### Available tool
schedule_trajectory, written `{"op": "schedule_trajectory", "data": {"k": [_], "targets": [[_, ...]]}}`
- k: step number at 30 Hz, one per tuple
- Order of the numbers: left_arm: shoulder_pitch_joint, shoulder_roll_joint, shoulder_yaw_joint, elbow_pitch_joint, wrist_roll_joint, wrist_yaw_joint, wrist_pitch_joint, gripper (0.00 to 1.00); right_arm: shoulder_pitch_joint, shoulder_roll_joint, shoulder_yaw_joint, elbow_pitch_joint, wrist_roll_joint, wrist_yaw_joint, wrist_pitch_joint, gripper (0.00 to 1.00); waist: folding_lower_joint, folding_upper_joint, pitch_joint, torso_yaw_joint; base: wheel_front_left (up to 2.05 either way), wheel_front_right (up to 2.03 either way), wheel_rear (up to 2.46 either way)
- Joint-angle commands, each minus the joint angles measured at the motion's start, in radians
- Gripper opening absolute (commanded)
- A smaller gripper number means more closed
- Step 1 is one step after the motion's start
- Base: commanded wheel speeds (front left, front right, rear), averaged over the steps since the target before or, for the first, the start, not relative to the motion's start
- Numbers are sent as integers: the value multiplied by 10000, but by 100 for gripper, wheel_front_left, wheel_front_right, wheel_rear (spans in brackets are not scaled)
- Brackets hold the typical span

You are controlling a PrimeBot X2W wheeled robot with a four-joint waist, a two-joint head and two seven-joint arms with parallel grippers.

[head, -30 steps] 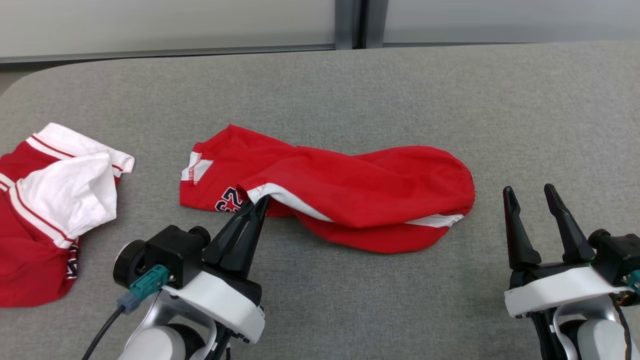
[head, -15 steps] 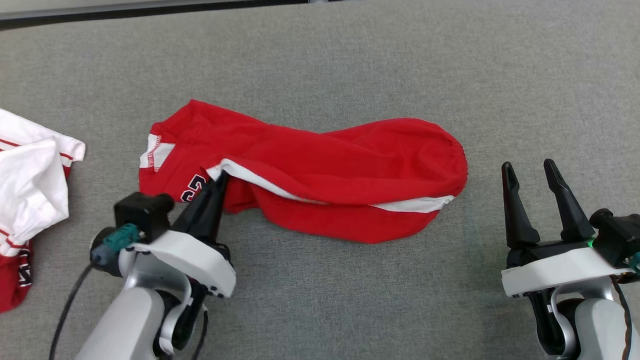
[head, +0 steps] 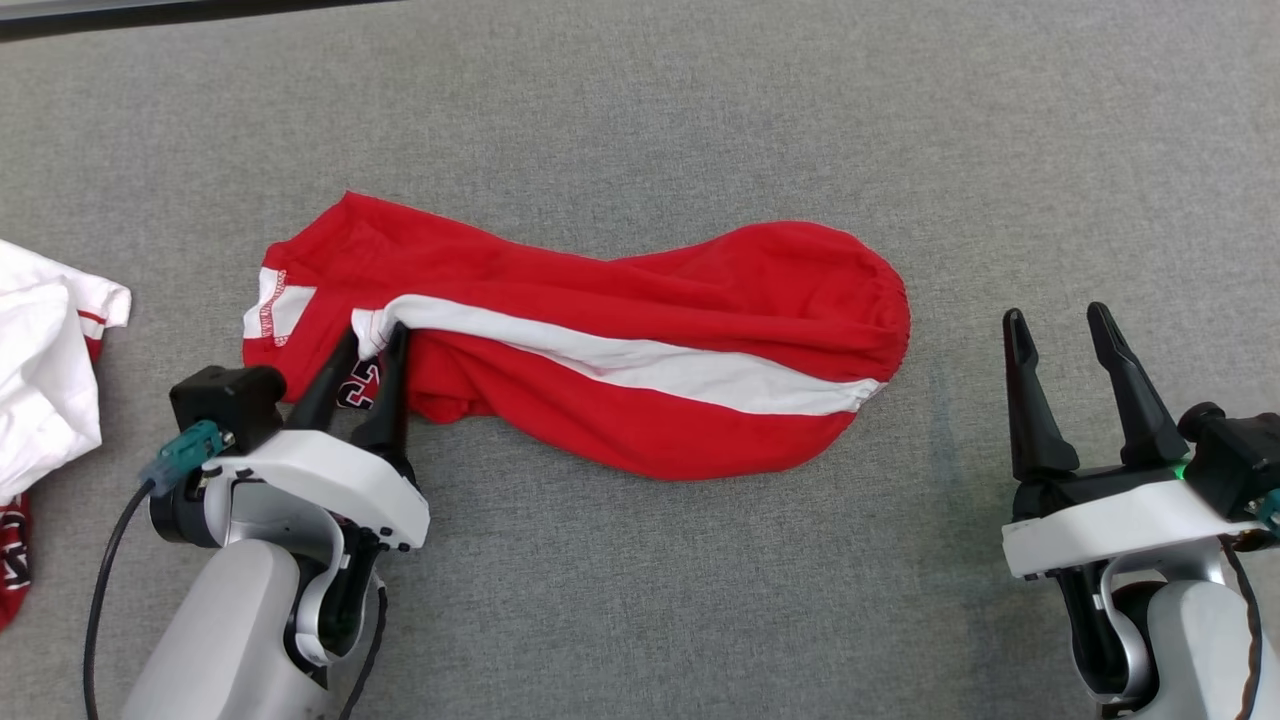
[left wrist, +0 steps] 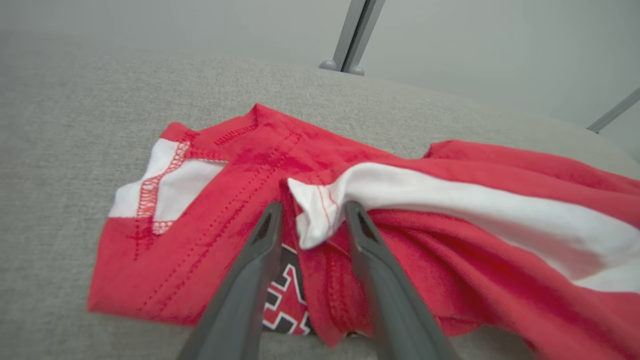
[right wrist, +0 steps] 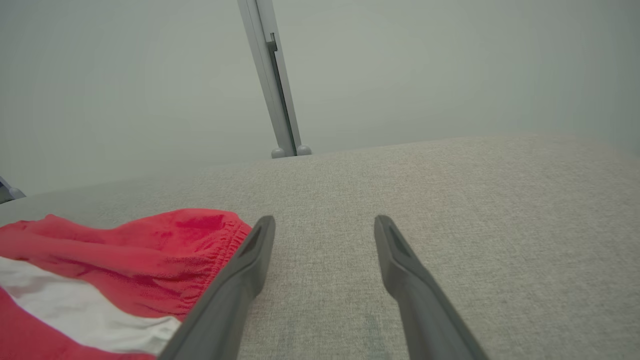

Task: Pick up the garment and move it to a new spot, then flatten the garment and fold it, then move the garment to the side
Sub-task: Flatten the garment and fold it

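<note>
Currently the red garment (head: 600, 300) lies lengthwise mid-surface (head: 700, 120), white stripe up. Left end effector (head: 375, 335): fingers slightly apart, straddling the white hem corner without pinching it, probably to let go of that corner. Right end effector (head: 1056, 315): wide apart, empty, waiting beside the gathered end. Black numerals (head: 358, 385) are half hidden and unreadable.

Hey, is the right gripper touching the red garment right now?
No, the right gripper stands open with bare gray surface between it and the red garment at its waistband end.
</note>
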Motion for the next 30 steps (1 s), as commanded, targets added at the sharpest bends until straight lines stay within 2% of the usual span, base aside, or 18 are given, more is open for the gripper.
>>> {"op": "schedule_trajectory", "data": {"k": [1, 10, 15, 21, 30], "targets": [[15, -10, 87, 13, 101, 82, -268, 100, -6, -56, -35, 21, 29, 1, -72, 100, 0, 0, -84, 42, 0, 0, 0], [526, -259, 309, -585, 457, 489, -1840, 100, 167, -187, -209, -80, -135, 1, 11, 100, 0, 0, -623, 293, 0, 0, 0], [793, -170, 613, -1151, 1253, 880, -2375, 100, 417, -288, -296, -211, -229, 1, 122, 100, 0, 0, -1146, 426, 0, 0, 0], [1311, -154, 944, -1561, 1839, 784, -2426, 100, 781, -382, -203, -340, -307, 1, 310, 100, 0, 0, -1713, 407, 0, 0, 0], [1952, 53, 672, -1042, 2247, 639, -2425, 100, 1346, -313, 16, -627, -365, 1, 595, 100, 0, 0, -2178, 405, 0, 0, 0]]}}
